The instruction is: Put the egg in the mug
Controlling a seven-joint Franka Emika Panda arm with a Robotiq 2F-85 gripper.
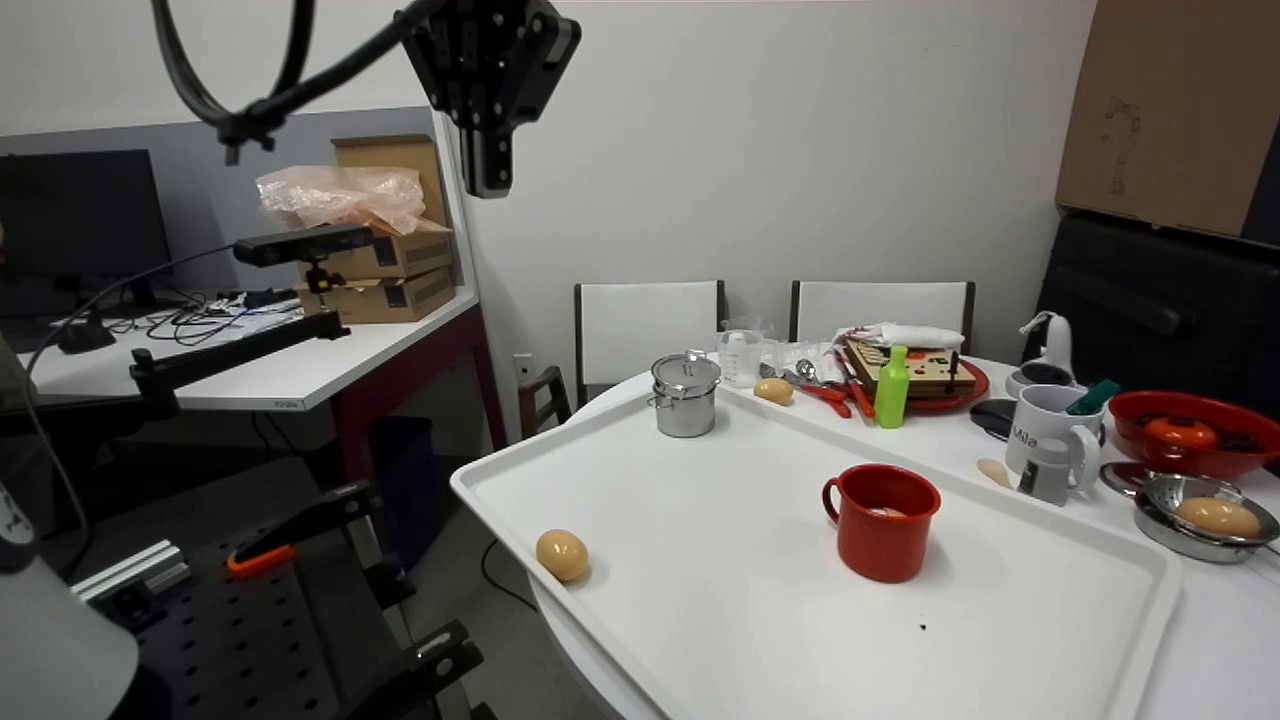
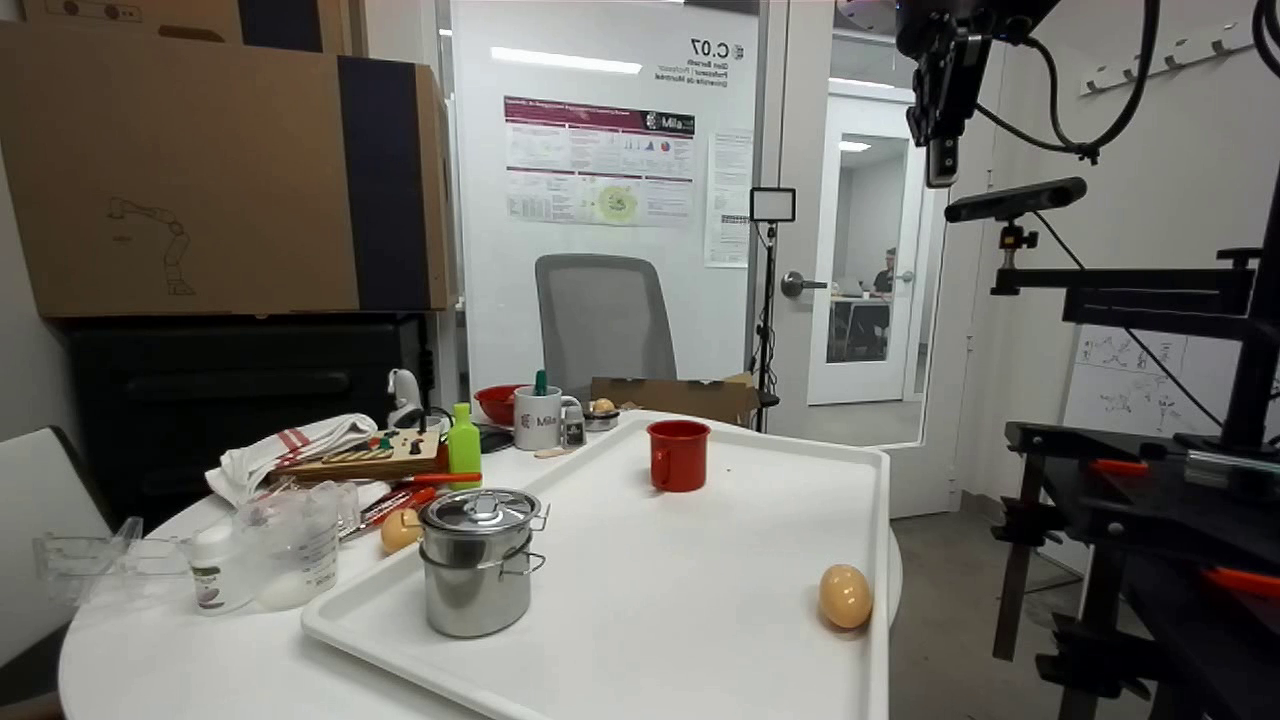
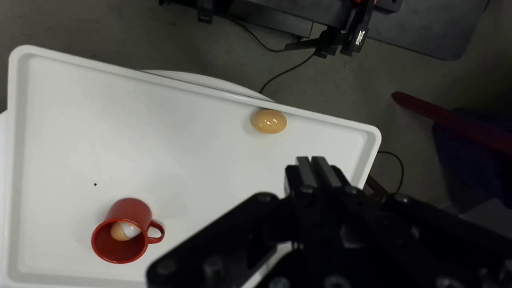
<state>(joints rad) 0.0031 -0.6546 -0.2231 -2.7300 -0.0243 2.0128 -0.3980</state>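
Note:
A tan-brown egg [image 1: 562, 555] lies on the white tray [image 1: 720, 570] close to its raised edge; it shows in both exterior views [image 2: 845, 597] and in the wrist view [image 3: 269, 121]. The red mug [image 1: 880, 548] stands upright on the tray, also in an exterior view [image 2: 679, 465] and the wrist view [image 3: 134, 210]. Inside the mug lies a tan-and-white egg-like thing [image 3: 120, 231]. My gripper [image 3: 312, 160] is shut with nothing between its fingers. It hangs high above the tray, apart from egg and mug, in both exterior views [image 1: 488, 188] [image 2: 942, 178].
A lidded silver pot [image 1: 686, 405] stands at a tray corner. Beyond the tray are another egg [image 1: 773, 391], a green bottle [image 1: 892, 390], a white mug [image 1: 1040, 425] and a metal bowl [image 1: 1185, 540]. A camera on a stand [image 2: 1015, 200] is near the arm.

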